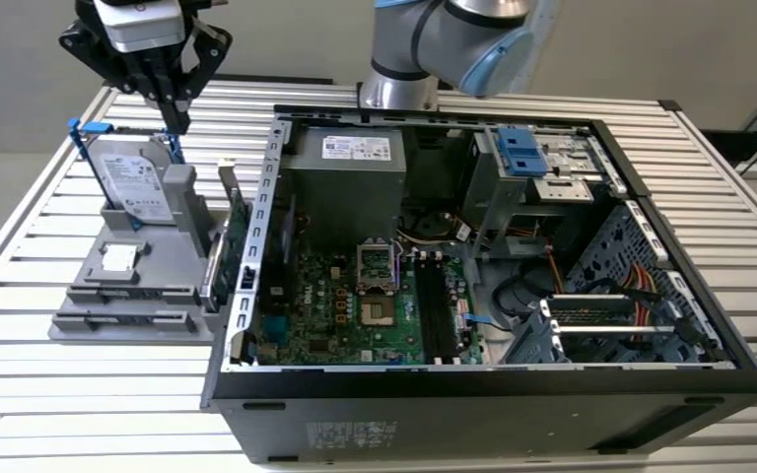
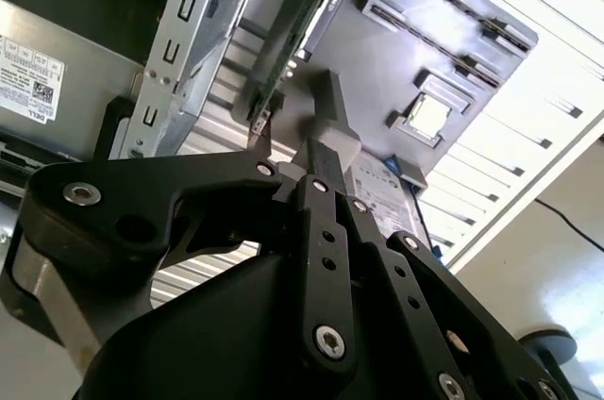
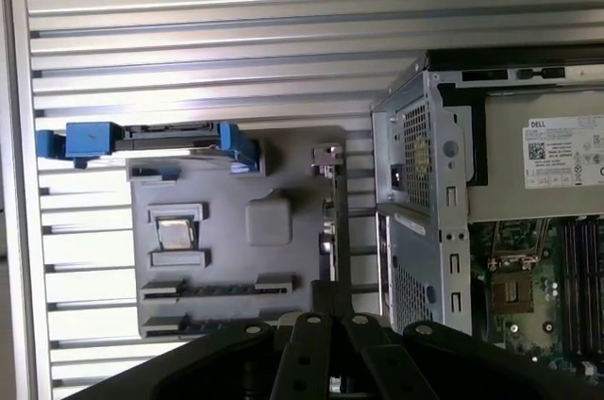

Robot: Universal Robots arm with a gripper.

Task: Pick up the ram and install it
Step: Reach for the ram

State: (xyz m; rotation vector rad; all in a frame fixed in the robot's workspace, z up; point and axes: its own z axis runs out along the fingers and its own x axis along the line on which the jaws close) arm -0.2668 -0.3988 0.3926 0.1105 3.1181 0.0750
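Note:
My gripper [image 1: 176,120] hangs at the exterior view's far left, over the back of a grey parts holder [image 1: 155,315], just above the upright hard drive [image 1: 135,182]. Its black fingers [image 2: 326,150] are shut, with nothing seen between them. The ram [image 3: 219,288] looks like a thin dark stick lying in a narrow slot of the holder, past the CPU chip [image 3: 176,233] and well away from the fingers; it also appears in the second wrist view [image 2: 415,37]. The long black memory slots [image 1: 434,307] lie on the motherboard inside the open computer case [image 1: 484,384].
A green circuit card [image 1: 236,241] stands on edge along the holder's side nearest the case. The case's metal wall [image 1: 269,197] rises between holder and motherboard. A power supply [image 1: 346,182], drive cage [image 1: 536,163] and cables [image 1: 615,286] crowd the case. The slatted table [image 1: 36,394] surrounds it all.

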